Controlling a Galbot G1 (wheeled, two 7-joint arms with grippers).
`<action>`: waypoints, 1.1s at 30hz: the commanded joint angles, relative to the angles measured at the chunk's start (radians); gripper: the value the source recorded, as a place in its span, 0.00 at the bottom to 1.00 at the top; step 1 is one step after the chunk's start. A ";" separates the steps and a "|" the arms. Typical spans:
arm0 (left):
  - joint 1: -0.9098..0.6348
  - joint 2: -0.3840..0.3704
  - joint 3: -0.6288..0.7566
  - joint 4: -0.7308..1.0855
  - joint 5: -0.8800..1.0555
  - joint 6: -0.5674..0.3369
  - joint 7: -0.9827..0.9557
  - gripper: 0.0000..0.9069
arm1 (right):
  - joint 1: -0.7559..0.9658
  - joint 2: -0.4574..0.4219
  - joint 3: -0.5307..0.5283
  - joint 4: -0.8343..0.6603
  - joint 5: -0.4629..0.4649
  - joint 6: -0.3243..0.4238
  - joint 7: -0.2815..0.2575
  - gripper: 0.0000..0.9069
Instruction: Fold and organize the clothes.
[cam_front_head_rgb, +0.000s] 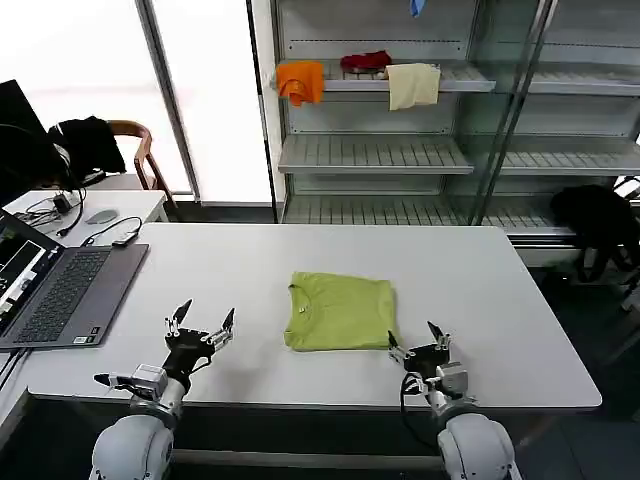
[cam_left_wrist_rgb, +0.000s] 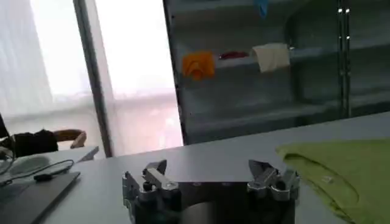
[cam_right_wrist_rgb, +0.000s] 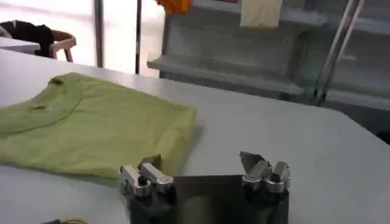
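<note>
**Supervisor:** Where are you in the fold?

**Operator:** By my read it is nearly finished. The lime-green short-sleeved cotton T-shirt (cam_front_head_rgb: 341, 311) lies as a compact, roughly square packet near the middle of the white rectangular table (cam_front_head_rgb: 500, 300), crew neck toward my left side, sleeves tucked out of sight.

**Supervisor:** And the arms?

**Operator:** I have the left gripper (cam_front_head_rgb: 203, 323) over bare tabletop, apart from the shirt on its collar side, jaws spread wide with nothing between them. The right gripper (cam_front_head_rgb: 417, 341) sits just off the packet's near right corner, jaws also parted and empty.

**Supervisor:** How does the cloth look?

**Operator:** Flat and fairly tidy. From the right wrist camera the stacked layers show a soft doubled edge and only light wrinkling; no printed graphic faces up.

**Supervisor:** Next move?

**Operator:** I'd judge either one last fold or simply squaring and placing the packet. Either way I'd need both jaws low at the edges, pinching all the layers together so that the stack doesn't slide open.
</note>
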 joint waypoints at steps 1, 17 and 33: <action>0.003 0.003 -0.002 0.007 -0.105 0.028 -0.008 1.00 | -0.067 -0.105 0.123 0.116 0.113 -0.003 0.062 1.00; 0.003 -0.005 0.009 0.005 -0.276 0.099 -0.017 1.00 | -0.084 -0.185 0.252 0.092 0.214 -0.042 0.019 1.00; 0.028 -0.017 0.014 -0.004 -0.278 0.073 -0.005 1.00 | -0.065 -0.177 0.252 0.084 0.303 0.018 -0.058 1.00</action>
